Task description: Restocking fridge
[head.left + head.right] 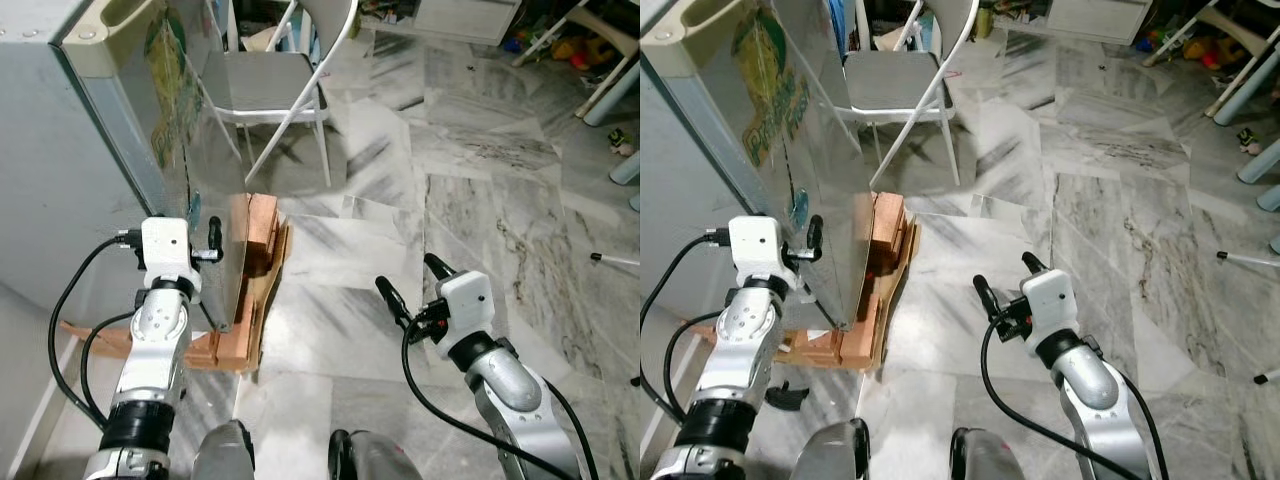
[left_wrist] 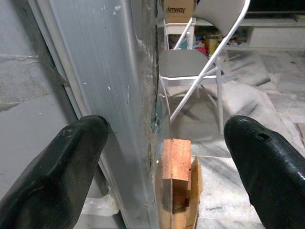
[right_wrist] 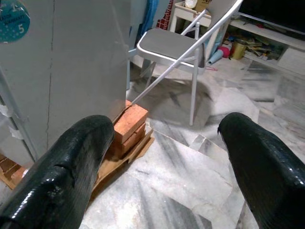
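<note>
- the left gripper (image 1: 205, 238) is spread wide at the edge of the fridge door (image 1: 190, 150), maybe touching it.
- the right gripper (image 1: 412, 280) is spread wide over the floor (image 1: 480, 170), holding nothing.
- the fridge sits on bricks (image 1: 262, 235).

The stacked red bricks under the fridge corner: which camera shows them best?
The right wrist view: the stacked red bricks sit well lit between the open right tool's fingers, on the flat wooden board. The left wrist view shows them edge-on beside the grey fridge wall. Both eye views show them small and partly hidden.
</note>
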